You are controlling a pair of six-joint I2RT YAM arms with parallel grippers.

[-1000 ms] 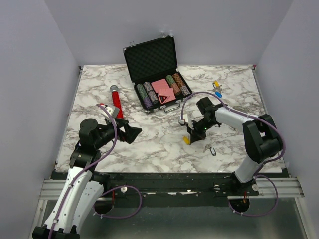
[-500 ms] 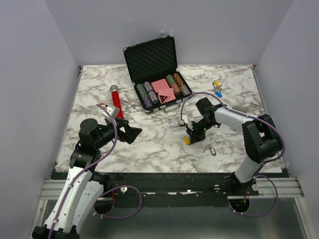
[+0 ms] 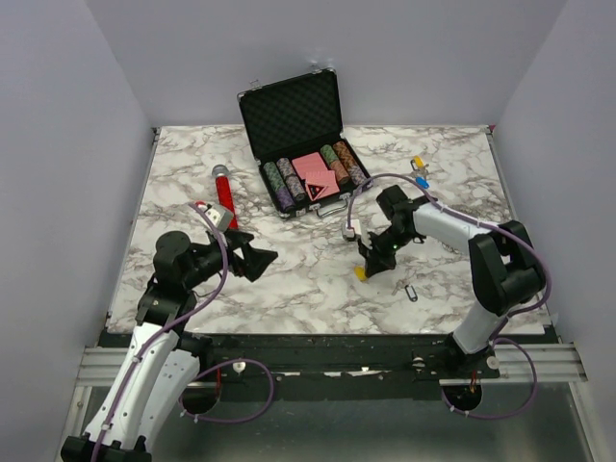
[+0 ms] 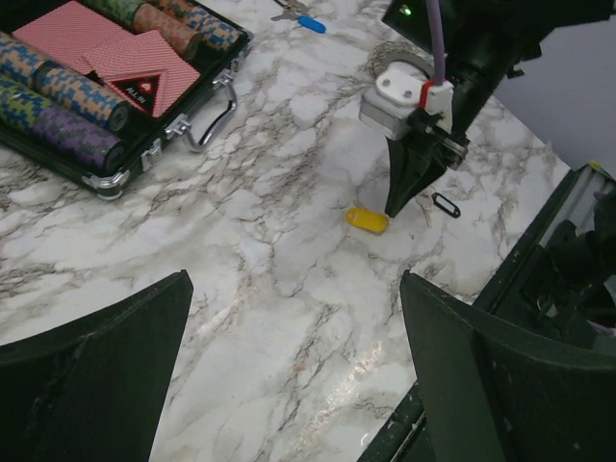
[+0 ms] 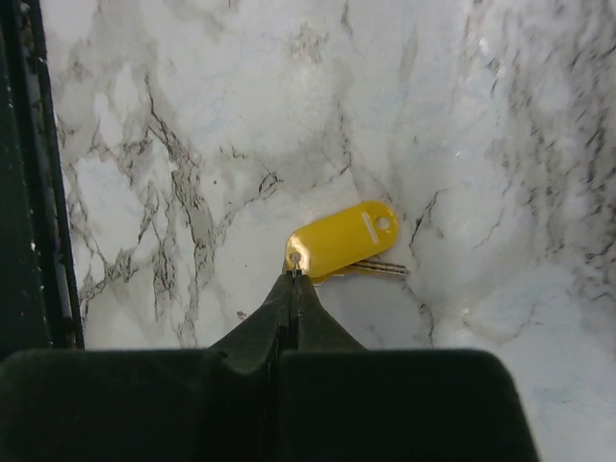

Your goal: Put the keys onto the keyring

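From above, we see the right gripper (image 3: 366,266) down at the yellow-tagged key (image 3: 360,273) on the marble table (image 3: 289,289), near its front. The left wrist view shows the left gripper (image 4: 295,289) spread wide and empty. In the right wrist view, the fingers are pressed together at the tag's holed end, though we cannot tell if they hold it. We judge this to be the pickup; next comes a careful lift.

Beside right gripper (image 4: 398,206), yellow-tagged key (image 4: 367,219) (on marble (image 4: 289,318))
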